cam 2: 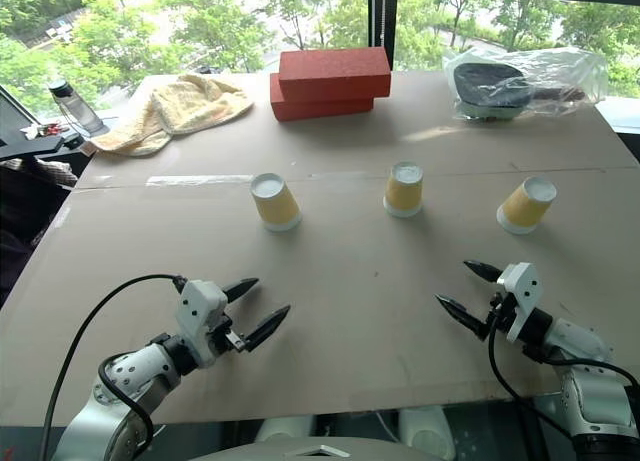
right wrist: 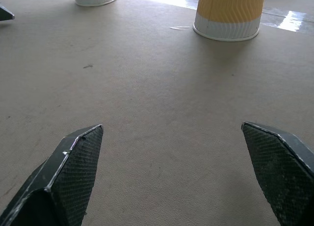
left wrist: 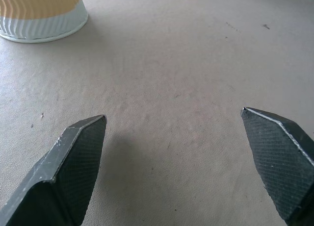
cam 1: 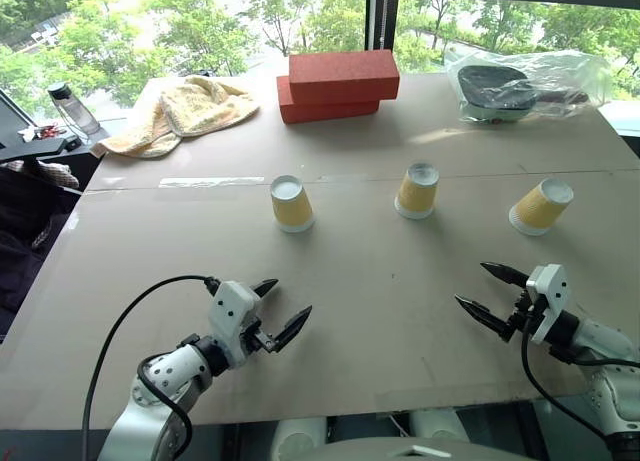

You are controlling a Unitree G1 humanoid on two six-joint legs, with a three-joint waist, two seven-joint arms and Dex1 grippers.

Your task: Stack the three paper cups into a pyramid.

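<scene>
Three paper cups stand upside down in a row across the middle of the bench [cam 1: 150, 311], white bases up, well apart from one another and unstacked. The left cup [cam 1: 291, 203] and the middle cup [cam 1: 417, 190] sit roughly upright. The right cup [cam 1: 541, 206] appears tilted in the head views; whether its rim rests flat on the bench cannot be determined.

Left end effector [cam 1: 282, 311]: released, fingers spread wide, nothing between them. It hovers low over the near part of the bench, pointing forward and toward the centre. The left cup lies beyond it, well apart and without contact. The left wrist view shows one cup's rim band [left wrist: 41, 20] ahead of the tips, with bare bench in between.

Right end effector [cam 1: 490, 293]: released, fingers spread wide, empty. It sits near the front right of the bench, pointing forward and inward. The right cup lies beyond it and the middle cup further inward; both are well apart from the fingertips. The right wrist view shows two cups ahead, the nearer one [right wrist: 228, 15] separated from the tips by open bench.

At the far edge lie two stacked red bricks [cam 1: 338, 85], a yellow towel [cam 1: 185, 111] and a clear plastic bag [cam 1: 525, 81] holding dark items
</scene>
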